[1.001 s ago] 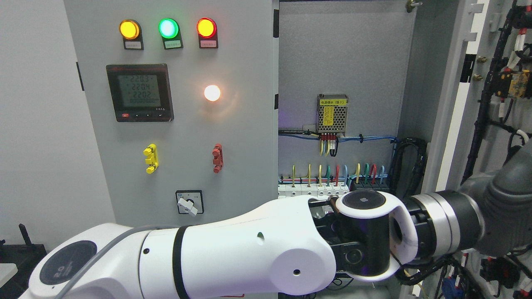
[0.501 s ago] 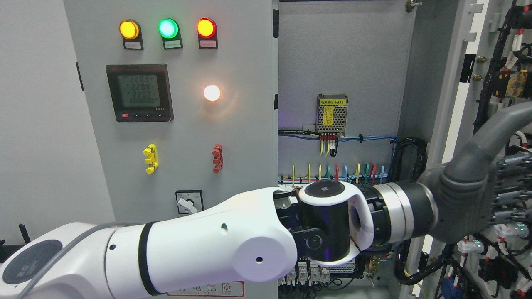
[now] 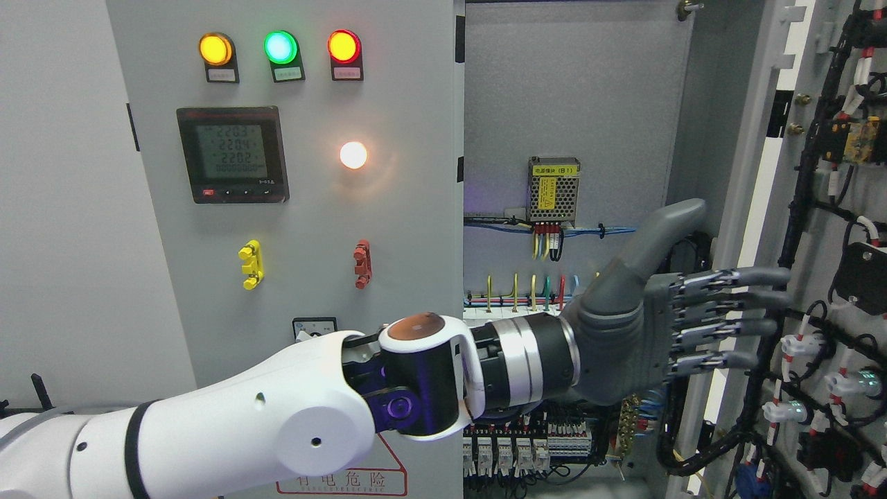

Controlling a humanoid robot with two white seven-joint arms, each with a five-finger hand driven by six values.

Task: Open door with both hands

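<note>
On the closed cabinet panel [image 3: 388, 229] sit three coloured indicator lamps: one amber lamp [image 3: 215, 49], one green lamp [image 3: 280, 47], one red lamp [image 3: 344, 46]. There is one glowing white lamp [image 3: 353, 155], one digital meter [image 3: 232, 154], two small latches, a yellow latch [image 3: 251, 264] and a red latch [image 3: 362, 263], and one power supply unit [image 3: 554, 189]. One robot hand [image 3: 658, 319] shows.

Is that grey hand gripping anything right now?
No. The left hand holds nothing: its fingers are stretched out flat, thumb up, in front of the open cabinet.
</note>
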